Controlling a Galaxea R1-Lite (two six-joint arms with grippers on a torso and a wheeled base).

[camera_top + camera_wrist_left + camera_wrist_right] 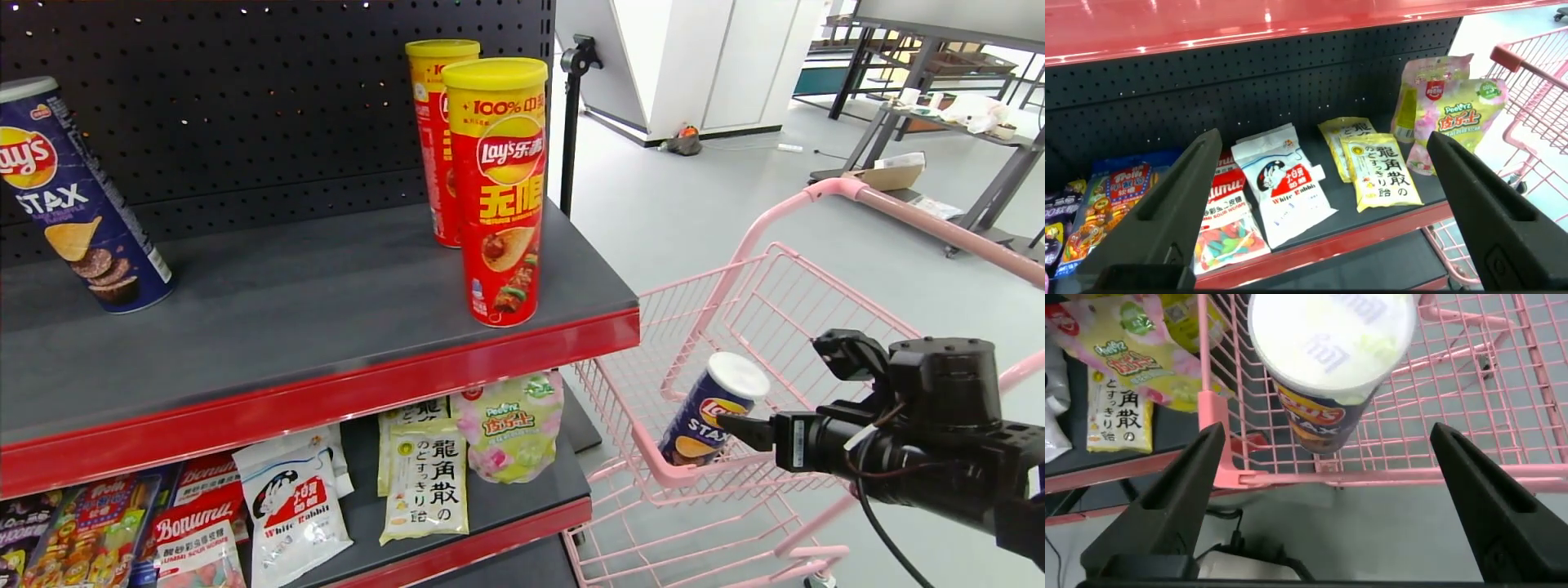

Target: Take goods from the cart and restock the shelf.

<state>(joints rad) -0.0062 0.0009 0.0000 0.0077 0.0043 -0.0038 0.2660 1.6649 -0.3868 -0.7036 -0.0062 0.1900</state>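
Pink cart (849,192) holds blue can (712,408) near gaping right gripper (1323,437)

My head camera looks forward and down from high up, across the upper shelf board (286,302) to the lower shelf (531,490) and the pink cart (898,212) on my right. It is the widest and farthest view. My left wrist camera faces the lower shelf from near, framed by my left gripper (1323,137) with its jaws spread. My right wrist camera looks steeply down past my right gripper (1327,429), close over the blue chip can (1327,343) in the cart. All three views share the yellow lozenge packet (1380,171) and the pink-green pouch (1445,114) — the head and right wrist views also share the can.
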